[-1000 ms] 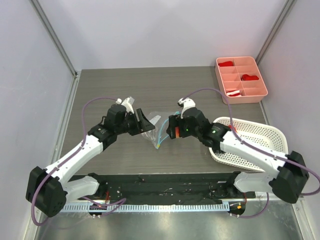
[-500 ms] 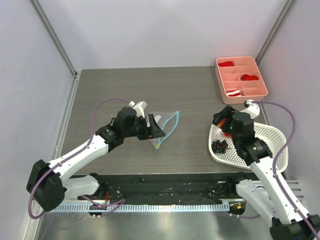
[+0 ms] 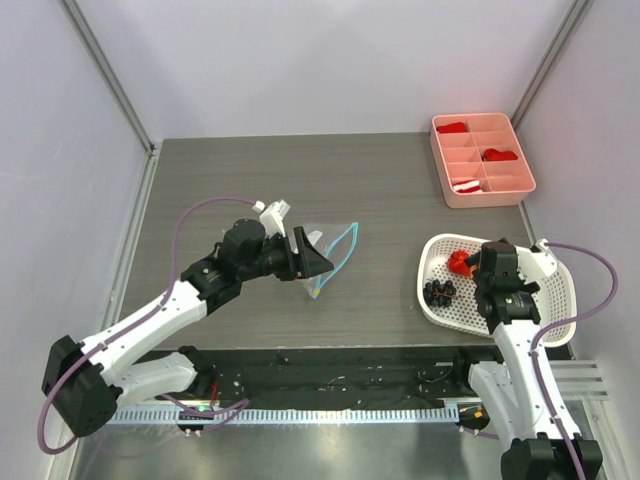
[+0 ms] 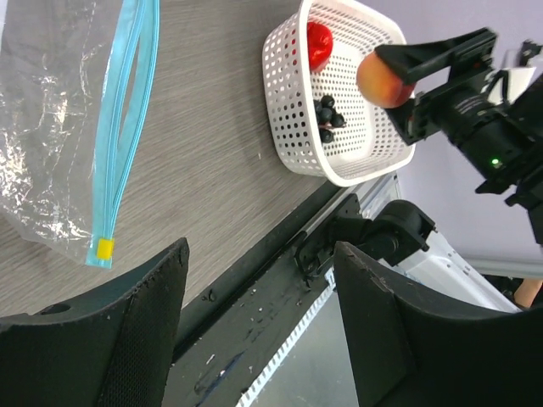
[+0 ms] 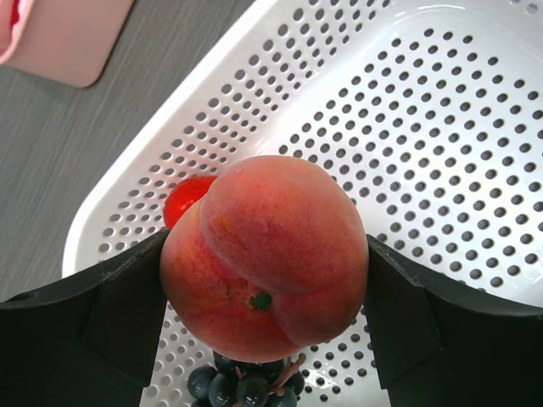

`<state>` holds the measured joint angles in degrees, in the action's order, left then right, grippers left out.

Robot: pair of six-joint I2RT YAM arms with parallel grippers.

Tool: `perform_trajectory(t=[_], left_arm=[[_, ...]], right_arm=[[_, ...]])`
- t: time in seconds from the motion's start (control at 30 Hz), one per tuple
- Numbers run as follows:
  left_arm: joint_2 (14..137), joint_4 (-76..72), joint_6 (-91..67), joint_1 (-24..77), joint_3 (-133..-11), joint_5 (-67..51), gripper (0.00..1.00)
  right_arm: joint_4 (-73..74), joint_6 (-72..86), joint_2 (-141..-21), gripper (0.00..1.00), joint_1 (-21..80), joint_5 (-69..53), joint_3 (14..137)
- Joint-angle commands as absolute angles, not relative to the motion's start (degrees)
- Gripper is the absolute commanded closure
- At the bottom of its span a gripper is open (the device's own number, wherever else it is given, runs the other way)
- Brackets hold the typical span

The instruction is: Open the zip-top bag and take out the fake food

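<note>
The clear zip-top bag [image 3: 332, 250] with its teal strip lies on the table; the left wrist view shows it [image 4: 51, 127] at upper left, apart from the jaws. My left gripper [image 3: 312, 260] is open and empty beside it, also in its own view [image 4: 259, 254]. My right gripper [image 3: 483, 268] is shut on the orange-peach fruit [image 5: 263, 254] and holds it above the white basket [image 3: 540, 270]. The fruit shows in the left wrist view [image 4: 382, 78]. A red piece [image 3: 458, 263] [image 5: 187, 199] and a black berry cluster [image 3: 440, 292] [image 5: 246, 386] lie in the basket.
A pink divided tray [image 3: 483, 160] with red-and-white bits stands at the back right; its corner shows in the right wrist view [image 5: 59, 34]. The basket [image 4: 288, 127] sits near the table's front right edge. A black rail [image 3: 320, 365] runs along the near edge.
My right gripper has carried the peach from the bag rightward to above the basket. My left gripper shifted slightly right and the bag now lies loose beside it.
</note>
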<state>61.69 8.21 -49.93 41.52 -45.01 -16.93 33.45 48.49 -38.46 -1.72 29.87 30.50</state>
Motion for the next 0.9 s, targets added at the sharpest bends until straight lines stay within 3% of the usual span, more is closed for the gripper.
perform_trajectory(t=[0.0, 0.13, 0.17, 0.23, 0.33, 0.5, 0.7, 0.8, 0.87], left_arm=[[56.96, 5.36, -50.80, 41.75, -42.98, -14.33, 0.30], [55.28, 5.89, -49.84, 41.66, -42.98, -13.10, 0.29], [55.37, 6.06, -49.66, 41.66, -43.07, -12.75, 0.29], [55.72, 6.15, -49.48, 41.75, -43.42, -12.74, 0.29], [56.51, 5.80, -49.74, 41.66, -43.59, -13.45, 0.29], [56.60, 5.45, -49.92, 41.75, -43.50, -13.53, 0.28], [56.16, 4.49, -49.66, 41.75, -43.07, -13.54, 0.13], [54.94, 3.08, -48.96, 41.66, -42.10, -12.66, 0.00], [53.27, 1.94, -48.69, 41.66, -40.96, -11.52, 0.00]], right_arm=[[32.34, 50.89, -37.35, 0.50, -2.28, 32.52, 28.48], [34.27, 51.51, -39.45, 0.43, -2.29, 34.62, 29.09], [35.15, 51.85, -39.90, 0.30, -2.20, 35.85, 29.53], [36.03, 51.68, -39.99, 0.25, -2.29, 35.95, 30.41], [36.83, 52.03, -38.77, 0.00, -2.29, 36.21, 31.11], [38.75, 51.42, -38.67, 0.00, -2.20, 35.16, 33.57], [37.01, 42.05, -38.24, 0.00, -1.94, 25.25, 36.12], [32.44, 37.46, -36.65, 0.00, -0.18, 17.00, 37.52], [28.76, 36.31, -36.39, 0.00, 3.65, 13.38, 39.02]])
